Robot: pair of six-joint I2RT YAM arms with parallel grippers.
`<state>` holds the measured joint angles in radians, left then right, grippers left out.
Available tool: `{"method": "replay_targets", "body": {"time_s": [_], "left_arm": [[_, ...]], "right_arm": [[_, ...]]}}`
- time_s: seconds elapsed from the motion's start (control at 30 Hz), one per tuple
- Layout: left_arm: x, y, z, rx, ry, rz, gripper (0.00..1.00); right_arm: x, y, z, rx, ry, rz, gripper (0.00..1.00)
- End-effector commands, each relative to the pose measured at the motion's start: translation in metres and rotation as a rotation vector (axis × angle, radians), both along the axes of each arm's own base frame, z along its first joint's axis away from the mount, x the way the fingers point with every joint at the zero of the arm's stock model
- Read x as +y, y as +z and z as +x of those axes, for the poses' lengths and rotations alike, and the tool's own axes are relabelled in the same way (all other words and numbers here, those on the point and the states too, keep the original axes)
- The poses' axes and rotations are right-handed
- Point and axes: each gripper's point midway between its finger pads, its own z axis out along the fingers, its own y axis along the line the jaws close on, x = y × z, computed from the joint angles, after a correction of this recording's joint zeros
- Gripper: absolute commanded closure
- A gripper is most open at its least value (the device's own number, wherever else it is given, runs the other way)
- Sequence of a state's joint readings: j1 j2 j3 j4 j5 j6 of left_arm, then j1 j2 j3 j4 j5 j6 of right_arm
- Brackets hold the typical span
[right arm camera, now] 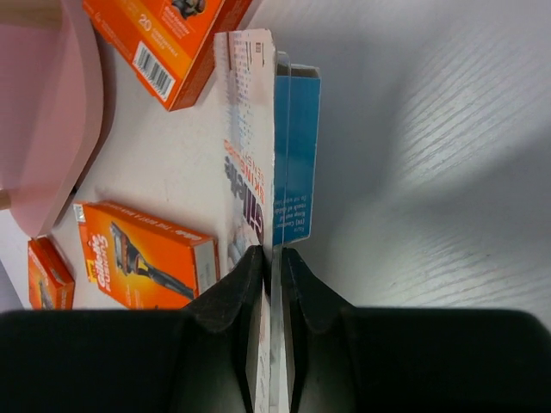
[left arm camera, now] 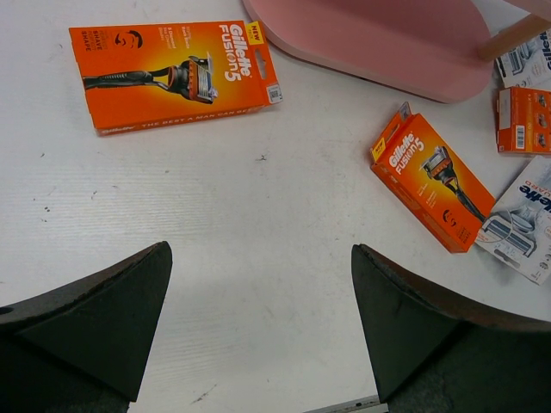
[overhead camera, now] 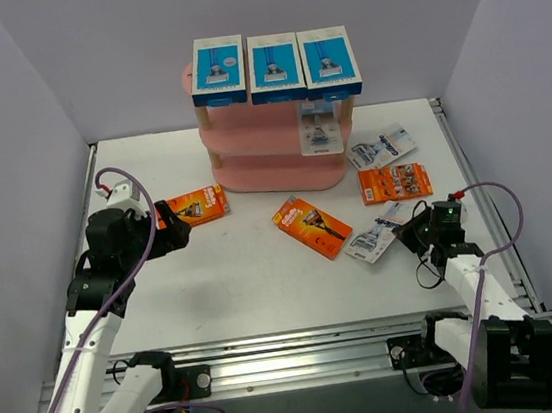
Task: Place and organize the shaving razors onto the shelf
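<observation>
Right gripper (right arm camera: 271, 252) clamped (left (left arm camera: 260, 249) apparently agape).

A white table (overhead camera: 256, 289) with a finely ribbed top fills the middle of the top view. 3 plain, pale lilac-grey walls box it in: the back wall (overhead camera: 253, 18) at 12 o'clock, the left wall (overhead camera: 1, 180) at 9 o'clock and the right wall (overhead camera: 532, 74) at 3 o'clock. At 6 o'clock a silver metal rail (overhead camera: 304, 352) runs along the table's near edge. The light is soft and even, with faint shadows.
</observation>
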<state>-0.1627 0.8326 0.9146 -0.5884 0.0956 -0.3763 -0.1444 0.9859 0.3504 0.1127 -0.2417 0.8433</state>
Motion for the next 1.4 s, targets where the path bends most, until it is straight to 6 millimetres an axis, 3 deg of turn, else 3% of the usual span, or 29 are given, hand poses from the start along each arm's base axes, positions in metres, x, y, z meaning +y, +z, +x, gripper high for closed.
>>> {"method": "replay_targets", "body": {"time_s": [0.0, 0.4, 0.67, 0.77, 0.9, 0.97, 1.0, 1.1, 1.13, 1.2, 1.27, 1.3, 1.37], "left_arm": [[-0.004, 0.012, 0.004, -0.045, -0.024, -0.007, 0.06], [-0.012, 0.016, 0.004, -0.063, -0.068, -0.02, 0.06], [-0.027, 0.016, 0.002, -0.066, -0.142, -0.041, 0.06], [-0.028, 0.015, 0.002, -0.06, -0.146, -0.042, 0.06], [-0.026, 0.014, 0.002, -0.057, -0.136, -0.036, 0.06], [-0.023, 0.014, 0.001, -0.056, -0.124, -0.031, 0.06], [-0.022, 0.014, 0.002, -0.057, -0.117, -0.028, 0.06], [-0.009, 0.017, 0.002, -0.061, -0.051, 0.005, 0.06], [-0.005, 0.018, 0.001, -0.066, -0.032, 0.014, 0.06], [0.003, 0.024, -0.001, -0.092, 0.008, 0.027, 0.06], [0.007, 0.029, -0.004, -0.113, 0.029, 0.03, 0.06], [0.01, 0.03, -0.005, -0.12, 0.043, 0.036, 0.06], [0.017, 0.034, -0.006, -0.132, 0.082, 0.048, 0.06]], "right_arm": [[0.011, 0.025, 0.004, -0.035, 0.055, 0.02, 1.0], [0.038, 0.081, 0.013, -0.131, 0.139, 0.043, 1.0], [0.102, 0.108, 0.012, -0.2, 0.341, 0.028, 1.0], [0.112, 0.115, 0.011, -0.21, 0.374, -0.038, 1.0], [0.145, 0.122, 0.001, -0.21, 0.504, -0.142, 1.0], [0.15, 0.122, 0.004, -0.2, 0.506, -0.219, 1.0], [0.155, 0.131, 0.004, -0.213, 0.515, -0.243, 1.0], [0.168, 0.127, -0.002, -0.188, 0.563, -0.369, 1.0], [0.181, 0.132, -0.005, -0.201, 0.607, -0.405, 1.0], [0.18, 0.134, -0.006, -0.192, 0.594, -0.491, 1.0], [0.194, 0.143, -0.009, -0.208, 0.624, -0.551, 1.0], [0.186, 0.145, -0.009, -0.194, 0.598, -0.627, 1.0], [0.202, 0.152, -0.012, -0.203, 0.633, -0.704, 1.0]]}}
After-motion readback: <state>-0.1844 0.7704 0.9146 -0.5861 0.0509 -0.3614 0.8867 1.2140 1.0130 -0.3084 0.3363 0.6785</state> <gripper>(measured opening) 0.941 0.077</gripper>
